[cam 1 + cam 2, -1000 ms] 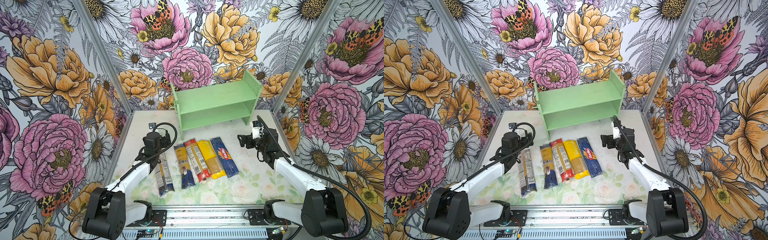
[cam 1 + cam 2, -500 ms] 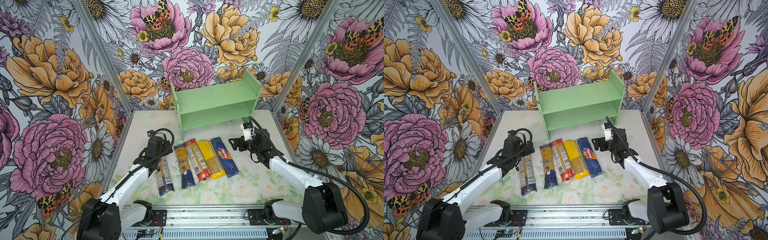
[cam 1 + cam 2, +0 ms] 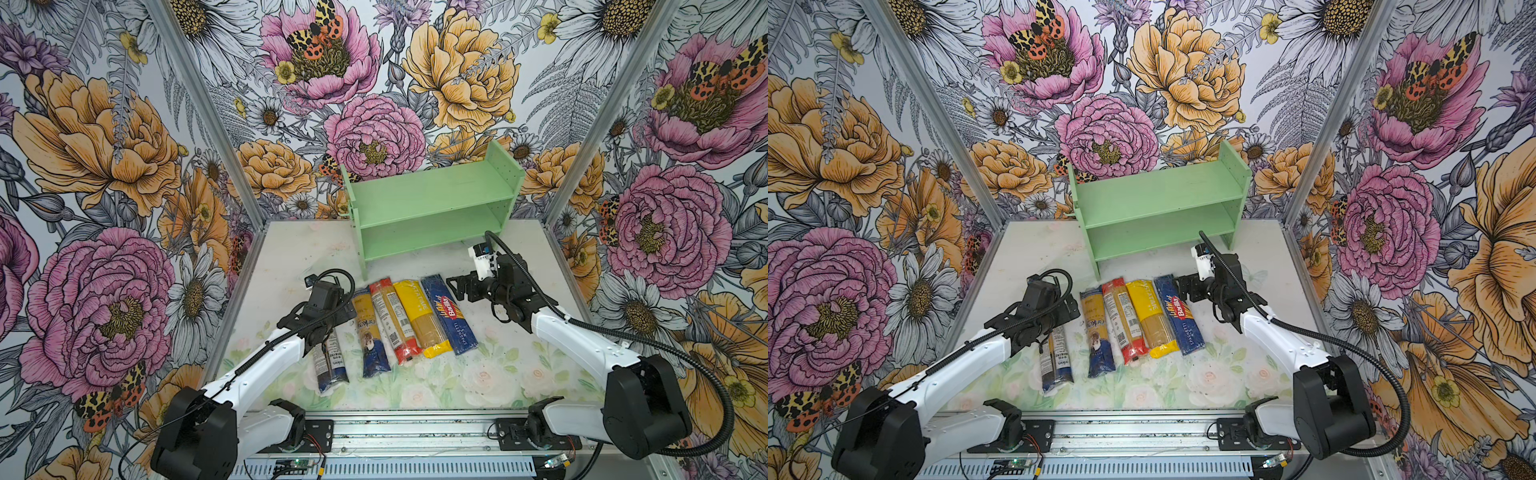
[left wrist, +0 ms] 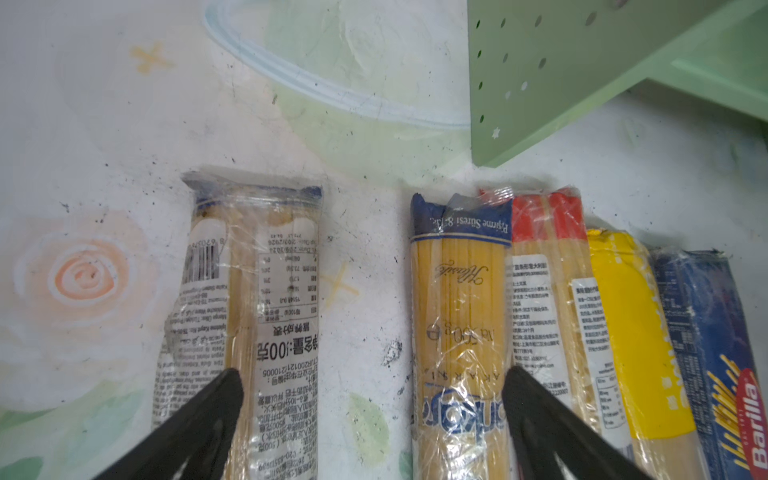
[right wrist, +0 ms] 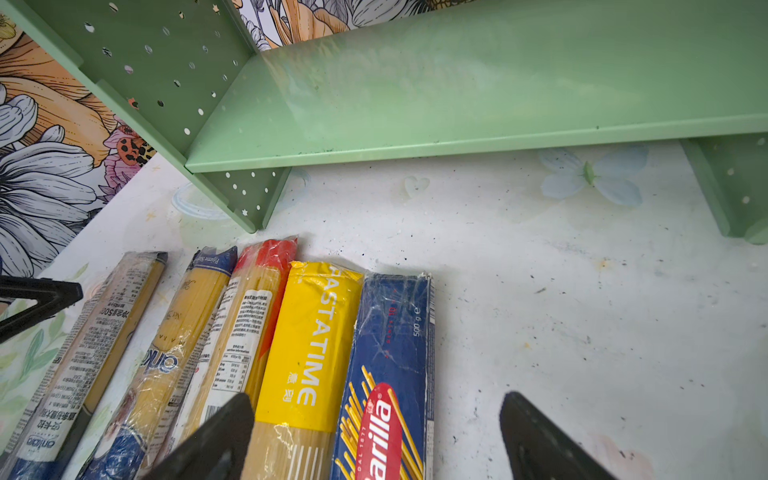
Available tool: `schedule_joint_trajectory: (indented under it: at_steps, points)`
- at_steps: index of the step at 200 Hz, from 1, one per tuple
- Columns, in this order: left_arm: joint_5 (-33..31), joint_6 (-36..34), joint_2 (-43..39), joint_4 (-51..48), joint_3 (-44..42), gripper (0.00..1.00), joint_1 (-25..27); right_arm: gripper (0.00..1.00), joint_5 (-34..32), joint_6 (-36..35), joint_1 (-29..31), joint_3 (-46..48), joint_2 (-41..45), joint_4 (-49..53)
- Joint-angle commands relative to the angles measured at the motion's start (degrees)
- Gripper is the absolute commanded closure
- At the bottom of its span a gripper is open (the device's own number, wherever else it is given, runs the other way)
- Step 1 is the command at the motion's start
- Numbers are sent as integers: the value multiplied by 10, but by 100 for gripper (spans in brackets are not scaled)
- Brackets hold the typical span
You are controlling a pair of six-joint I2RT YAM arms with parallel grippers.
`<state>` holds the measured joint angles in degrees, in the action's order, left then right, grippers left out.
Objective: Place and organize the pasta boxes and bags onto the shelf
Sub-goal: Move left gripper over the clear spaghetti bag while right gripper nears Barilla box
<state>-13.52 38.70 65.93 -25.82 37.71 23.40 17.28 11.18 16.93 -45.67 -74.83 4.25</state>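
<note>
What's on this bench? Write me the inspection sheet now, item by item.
Surface: table white with a faint flower print, dark specks and scuffs.
Job's things: five packs lie flat in front of the shelf, none on it. Barilla box, yellow bag, red-ended bag and clear bag side by side; second clear bag apart, nearest the left arm.
Clutter: nothing seen.
Grippers: left gripper open above the two clear bags, holding nothing; right gripper open above the Barilla box, holding nothing.
Cables: left cable loop and right cable loop, black, one above each wrist.
Surroundings: floral walls on three sides; metal rail along the front.
</note>
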Motion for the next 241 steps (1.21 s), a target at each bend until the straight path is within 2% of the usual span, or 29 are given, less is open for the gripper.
schedule_joint_trajectory:
  at_steps: [1, 76, 141, 189, 241]
  points:
    - [7, 41, 12, -32, 5, 1, 12, 5, 4, 9, 8, -14, -7, 4]
    - [-36, 125, -20, -95, -1, 1, 59, 5, 9, 4, 24, -21, -29, 7]
    - [-68, 188, -64, -147, -27, 1, 60, 5, 15, 9, 33, -30, -46, 8]
    - [-58, 207, -61, -150, -45, 1, 60, 5, 13, 8, 41, -30, -56, 8]
    - [-99, 210, -71, -205, -27, 1, 69, 4, 10, 6, 46, -33, -71, 8]
